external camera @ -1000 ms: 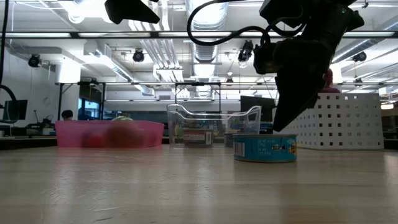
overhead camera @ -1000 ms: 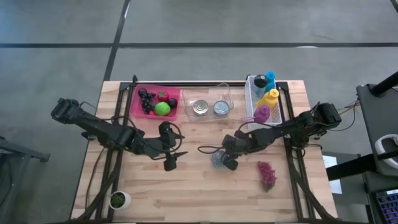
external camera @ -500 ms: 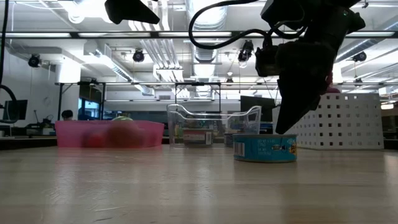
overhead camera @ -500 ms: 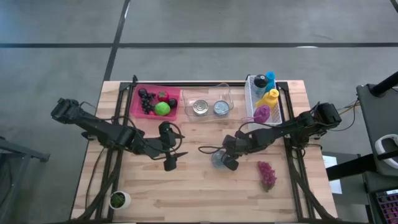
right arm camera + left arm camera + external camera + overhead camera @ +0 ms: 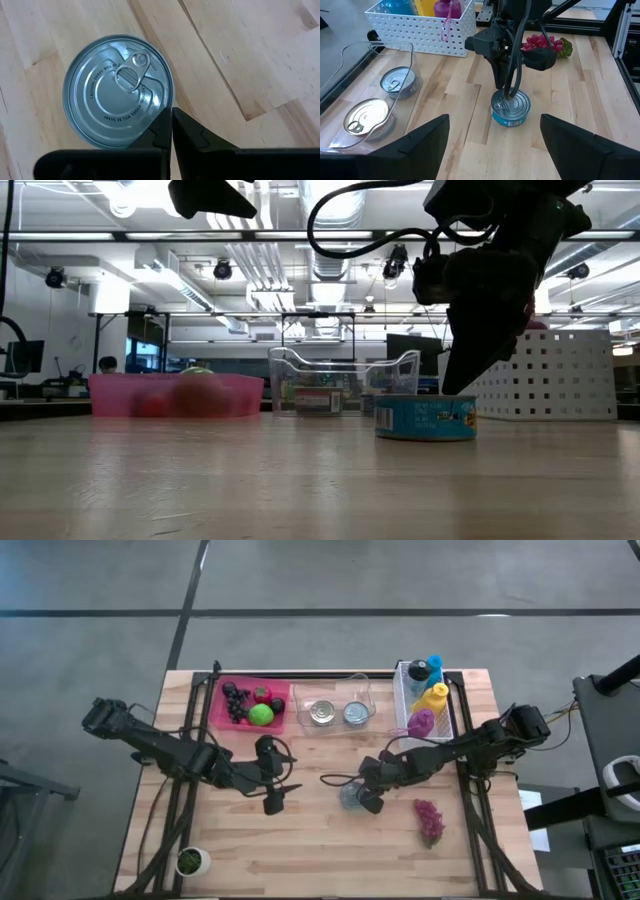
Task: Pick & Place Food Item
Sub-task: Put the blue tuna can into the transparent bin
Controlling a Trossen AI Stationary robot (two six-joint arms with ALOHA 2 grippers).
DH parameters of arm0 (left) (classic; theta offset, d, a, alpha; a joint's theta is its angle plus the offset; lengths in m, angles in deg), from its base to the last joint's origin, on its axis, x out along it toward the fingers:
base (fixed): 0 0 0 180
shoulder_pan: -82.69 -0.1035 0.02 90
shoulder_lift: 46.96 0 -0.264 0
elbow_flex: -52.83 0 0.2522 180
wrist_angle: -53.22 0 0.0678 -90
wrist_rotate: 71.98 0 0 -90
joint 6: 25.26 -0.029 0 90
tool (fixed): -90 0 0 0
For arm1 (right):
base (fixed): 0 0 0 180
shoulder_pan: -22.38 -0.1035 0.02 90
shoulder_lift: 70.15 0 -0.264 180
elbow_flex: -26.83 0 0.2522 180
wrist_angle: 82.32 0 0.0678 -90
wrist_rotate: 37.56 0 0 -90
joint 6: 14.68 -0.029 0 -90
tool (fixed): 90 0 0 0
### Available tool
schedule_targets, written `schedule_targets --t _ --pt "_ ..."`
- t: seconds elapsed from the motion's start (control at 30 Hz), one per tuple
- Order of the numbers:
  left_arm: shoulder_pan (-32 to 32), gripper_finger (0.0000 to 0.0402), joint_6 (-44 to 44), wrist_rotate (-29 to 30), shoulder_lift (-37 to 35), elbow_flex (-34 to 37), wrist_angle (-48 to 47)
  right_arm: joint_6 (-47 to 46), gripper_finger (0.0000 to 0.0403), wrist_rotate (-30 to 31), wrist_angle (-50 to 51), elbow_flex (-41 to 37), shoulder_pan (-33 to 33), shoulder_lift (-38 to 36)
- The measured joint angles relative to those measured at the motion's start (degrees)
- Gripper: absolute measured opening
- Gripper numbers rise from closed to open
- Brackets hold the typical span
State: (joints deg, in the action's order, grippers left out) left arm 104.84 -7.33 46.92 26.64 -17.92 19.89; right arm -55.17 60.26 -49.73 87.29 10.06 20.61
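A blue-labelled tin can [image 5: 350, 796] with a pull tab [image 5: 131, 73] stands upright on the table's middle, also seen in the low view [image 5: 425, 418]. My right gripper [image 5: 362, 797] is shut and points down at the can's lid [image 5: 117, 92], its tips close to the rim [image 5: 507, 95]. My left gripper [image 5: 278, 778] is open and hovers left of the can, facing it [image 5: 494, 122] without touching anything. My right gripper [image 5: 171, 112] comes from above with shut fingers [image 5: 450, 375] over the lid's edge [image 5: 159, 107], to the side of the pull tab. I cannot tell whether the tips touch the lid or hang just above it. The can stands flat on the table.
At the far edge sit a pink tray of fruit [image 5: 222, 712], a clear bin [image 5: 335, 695] with two cans, and a white basket [image 5: 403, 700] of bottles. A purple grape bunch [image 5: 430, 821] lies near the right edge, a small potted plant [image 5: 190, 861] at the near left corner.
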Motion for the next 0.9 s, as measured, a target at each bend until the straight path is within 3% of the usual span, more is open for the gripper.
schedule_targets --t 0.47,0.9 --pt "0.01 0.0300 -0.04 -0.02 0.00 0.00 0.00 0.10 0.0008 1.19 0.36 -0.59 -0.04 0.25" --pt "0.02 0.0319 -0.15 -0.02 0.00 0.00 0.00 0.61 0.0008 -0.07 0.83 1.74 -0.04 -0.17"
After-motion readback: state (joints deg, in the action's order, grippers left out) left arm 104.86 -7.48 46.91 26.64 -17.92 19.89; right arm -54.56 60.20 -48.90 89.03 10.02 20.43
